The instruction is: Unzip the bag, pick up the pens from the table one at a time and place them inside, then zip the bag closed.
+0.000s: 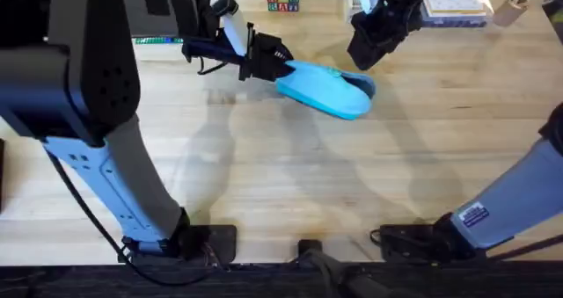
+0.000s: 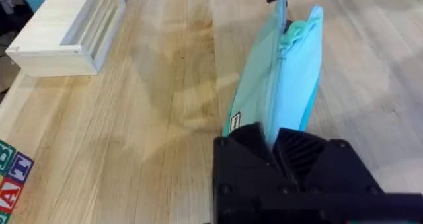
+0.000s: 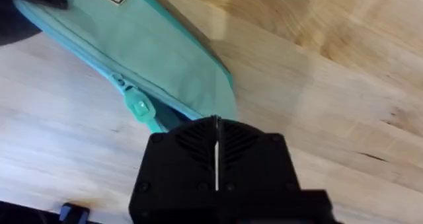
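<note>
Above the table (image 1: pixel 290 184), far side near the middle, hangs the bag (image 1: pixel 327 89), held at a slant w/ both arms crowding it. Left arm comes in from the left end, right arm hangs over the right end.

Left gripper (image 1: pixel 274 68) is clamped down on the bag's left end. In the left wrist view its fingers (image 2: pixel 254 139) are pinched tight on the fabric edge right by the little label, so that end is anchored and lifted, bag held edge-up in the air w/ the zipper line running away from the cam.

Right gripper (image 3: pixel 216 121) looks closed, pads pressed together w/ just a seam between them, sitting right at the bag's other end just beside the zipper pull (image 3: pixel 139 106). Can't tell if it's got hold of anything tho; the pull looks free next to it, not between the pads.

No pens that I can make out, so prob they're inside and this is the zip-up step, but that's a guess.

What could go wrong imo: if the right pinches fabric instead of the pull, dragging just bunches the pouch. Also if the left's hold slips, the whole bag slides along w/ the pull and the zip doesn't budge.
</note>
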You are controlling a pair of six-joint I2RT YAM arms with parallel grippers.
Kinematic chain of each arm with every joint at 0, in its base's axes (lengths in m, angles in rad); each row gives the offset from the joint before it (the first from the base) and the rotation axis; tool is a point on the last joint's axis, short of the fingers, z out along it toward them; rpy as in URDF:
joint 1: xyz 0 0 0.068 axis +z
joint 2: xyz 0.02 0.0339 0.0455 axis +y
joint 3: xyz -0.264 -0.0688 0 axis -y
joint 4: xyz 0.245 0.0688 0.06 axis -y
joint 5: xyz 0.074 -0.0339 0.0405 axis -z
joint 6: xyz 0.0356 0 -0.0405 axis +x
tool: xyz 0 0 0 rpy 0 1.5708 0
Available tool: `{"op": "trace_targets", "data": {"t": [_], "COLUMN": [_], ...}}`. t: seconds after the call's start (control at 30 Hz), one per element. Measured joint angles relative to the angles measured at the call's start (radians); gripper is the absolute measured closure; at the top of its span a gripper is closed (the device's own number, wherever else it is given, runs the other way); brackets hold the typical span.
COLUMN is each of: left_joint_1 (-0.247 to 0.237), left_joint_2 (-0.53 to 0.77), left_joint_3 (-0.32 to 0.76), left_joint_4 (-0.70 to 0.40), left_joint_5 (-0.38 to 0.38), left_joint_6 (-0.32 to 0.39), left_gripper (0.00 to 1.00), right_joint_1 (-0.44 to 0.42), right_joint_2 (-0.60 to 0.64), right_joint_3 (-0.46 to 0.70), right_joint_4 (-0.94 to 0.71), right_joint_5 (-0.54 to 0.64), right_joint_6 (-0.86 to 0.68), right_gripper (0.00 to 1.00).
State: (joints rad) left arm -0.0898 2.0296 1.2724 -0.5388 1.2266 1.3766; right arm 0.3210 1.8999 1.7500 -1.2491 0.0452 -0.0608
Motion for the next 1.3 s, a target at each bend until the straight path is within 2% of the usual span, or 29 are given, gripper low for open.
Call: {"op": "trace_targets", "data": {"t": [0.57, 1.3], "left_joint_1": [0.000, 0.000], "left_joint_2": [0.000, 0.000], "left_joint_3": [0.000, 0.000], "left_joint_4": [0.000, 0.000], "left_joint_5": [0.000, 0.000], "left_joint_6": [0.000, 0.000], "left_gripper": [0.958, 0.958], "right_joint_1": [-0.019, -0.019], "right_joint_2": [-0.020, -0.430], "right_joint_3": [-0.003, -0.005], "right_joint_4": [0.001, -0.054], "right_joint_5": [0.000, -0.010], "right_joint_6": [0.000, 0.004], "right_gripper": [0.969, 0.956]}}
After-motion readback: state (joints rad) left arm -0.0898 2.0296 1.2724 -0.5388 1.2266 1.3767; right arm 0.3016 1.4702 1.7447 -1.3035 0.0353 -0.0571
